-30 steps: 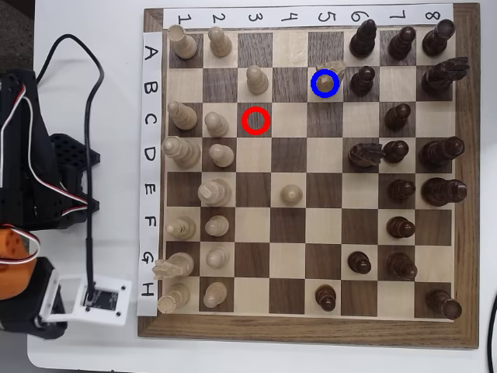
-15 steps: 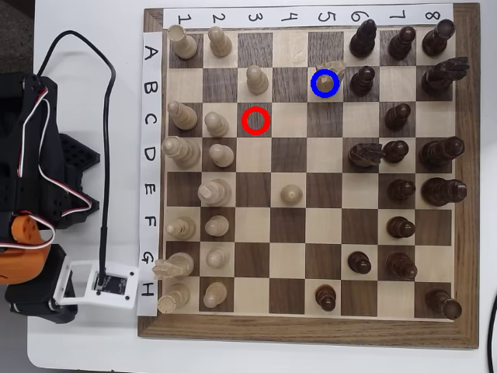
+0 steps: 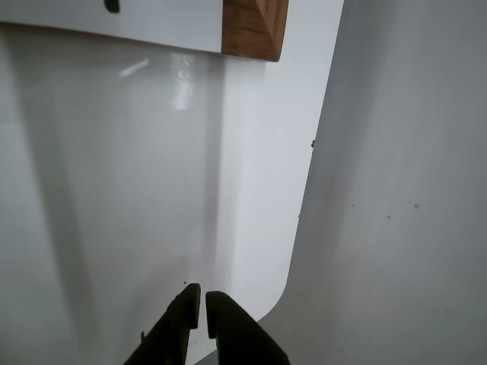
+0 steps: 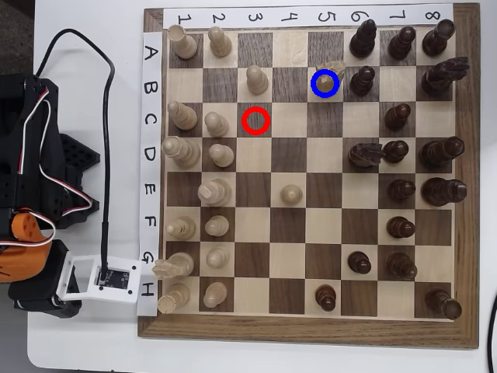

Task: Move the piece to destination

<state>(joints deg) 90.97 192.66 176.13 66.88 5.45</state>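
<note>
Already the piece stands inside the blue ring on the light square of row B, column 5, so the move looks done and what remains is, by my reading, to park the arm cleanly. The gripper hangs over the bare white table, off the lower left corner of the chessboard as the overhead view shows it, with its jaws nearly together and nothing between them. From the wrist view a wooden board corner sits well ahead of the fingertips. To finish well, the arm should keep clear of the pale pieces crowded in columns 1 and 2, and its black cable should not sweep toward the board edge. Whether the piece stands fully upright is hard to judge from above; its head seems to lean toward row A.

Paper strips frame the board: numerals 1 to 8 along the top, letters A to H down the left side. A red ring marks square C3, which is empty.
</note>
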